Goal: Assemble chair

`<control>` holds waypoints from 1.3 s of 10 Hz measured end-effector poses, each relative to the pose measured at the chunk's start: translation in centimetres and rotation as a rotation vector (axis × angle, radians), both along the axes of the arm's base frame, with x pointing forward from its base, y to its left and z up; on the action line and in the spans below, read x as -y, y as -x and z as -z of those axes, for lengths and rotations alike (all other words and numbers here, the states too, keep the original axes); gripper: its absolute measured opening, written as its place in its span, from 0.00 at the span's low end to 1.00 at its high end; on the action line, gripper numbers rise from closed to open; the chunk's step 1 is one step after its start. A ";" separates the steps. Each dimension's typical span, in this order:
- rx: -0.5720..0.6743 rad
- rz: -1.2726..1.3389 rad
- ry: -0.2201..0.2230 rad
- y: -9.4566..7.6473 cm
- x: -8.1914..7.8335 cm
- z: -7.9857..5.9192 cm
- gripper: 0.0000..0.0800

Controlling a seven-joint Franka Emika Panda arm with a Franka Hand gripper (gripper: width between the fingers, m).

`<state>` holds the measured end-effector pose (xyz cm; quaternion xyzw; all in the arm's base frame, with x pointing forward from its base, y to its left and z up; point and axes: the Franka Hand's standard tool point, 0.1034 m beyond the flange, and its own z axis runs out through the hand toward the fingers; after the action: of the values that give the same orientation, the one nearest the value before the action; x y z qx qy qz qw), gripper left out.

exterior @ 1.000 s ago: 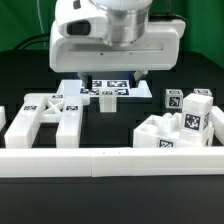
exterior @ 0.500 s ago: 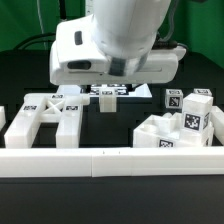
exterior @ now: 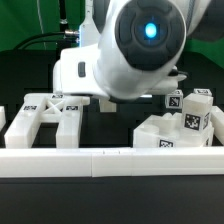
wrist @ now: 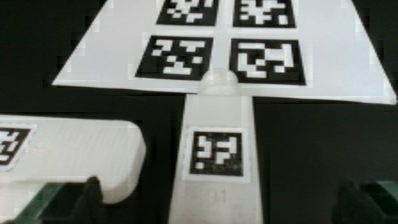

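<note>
In the wrist view a short white square post (wrist: 217,150) with one tag lies on the black table, its far end touching the marker board (wrist: 125,50). My gripper (wrist: 217,205) is open. Its dark fingertips (wrist: 63,205) stand wide on either side of the post's near end and do not touch it. Another white chair piece (wrist: 71,150) lies beside the post. In the exterior view the X-braced frame (exterior: 45,115) lies at the left. A pile of tagged white posts and blocks (exterior: 182,125) sits at the right. The arm (exterior: 135,50) hides my fingers and most of the post there.
A long low white rail (exterior: 110,160) runs across the front of the table in the exterior view. The arm's body fills the middle of that view and covers the marker board.
The arm has swung down and toward the exterior camera. It now hides the marker board and most of the post, which showed earlier.
</note>
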<state>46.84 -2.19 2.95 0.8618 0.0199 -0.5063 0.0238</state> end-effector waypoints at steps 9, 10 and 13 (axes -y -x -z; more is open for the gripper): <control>0.034 0.000 0.006 0.3 -0.5 1.8 0.81; 0.039 0.002 0.007 0.3 -0.3 1.9 0.81; 0.041 0.007 0.007 0.4 0.0 2.1 0.56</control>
<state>46.46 -2.16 0.87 0.8720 0.0145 -0.4886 0.0255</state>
